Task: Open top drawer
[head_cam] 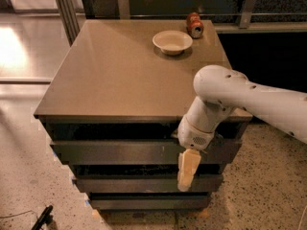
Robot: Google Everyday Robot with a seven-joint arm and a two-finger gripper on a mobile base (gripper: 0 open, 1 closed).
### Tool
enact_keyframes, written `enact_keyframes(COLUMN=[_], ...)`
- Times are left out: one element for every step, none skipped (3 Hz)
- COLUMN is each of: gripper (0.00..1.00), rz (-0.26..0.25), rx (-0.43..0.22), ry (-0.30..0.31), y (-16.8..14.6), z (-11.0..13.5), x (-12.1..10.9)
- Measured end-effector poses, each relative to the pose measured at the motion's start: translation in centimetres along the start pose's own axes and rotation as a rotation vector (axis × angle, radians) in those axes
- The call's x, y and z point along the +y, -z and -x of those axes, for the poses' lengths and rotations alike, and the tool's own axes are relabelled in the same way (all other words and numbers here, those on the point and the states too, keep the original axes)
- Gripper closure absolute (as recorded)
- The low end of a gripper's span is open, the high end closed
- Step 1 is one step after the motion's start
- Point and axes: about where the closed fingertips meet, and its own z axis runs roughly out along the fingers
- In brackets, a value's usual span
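A dark object (pixel 42 218) lies on the floor at near left; the brown tabletop (pixel 120 75) caps a stack of drawers; the top drawer (pixel 120 152) sits just under its near edge, two narrower drawer fronts (pixel 129 184) below it; a pale bowl (pixel 172 41) and a red can (pixel 194 25) stand at far right; the white arm (pixel 249 99) reaches in from the right; its cream tool (pixel 185 181) hangs before the top drawer's right part, reaching down past its lower edge; whether spread or pressed together cannot be told.

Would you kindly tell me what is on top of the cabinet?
A cream bowl and a red can sit near its back edge. The arm covers the front right corner. The end effector hangs before the drawer fronts, just below the top drawer.
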Motion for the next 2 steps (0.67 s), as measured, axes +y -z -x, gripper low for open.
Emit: enact_keyframes(gripper=[0.0,0.0], rz=[0.048,0.052], rx=[0.003,0.003], ry=[0.03,0.032], y=[-0.28,-0.3], z=[-0.88,-0.91], x=[2.23,2.42])
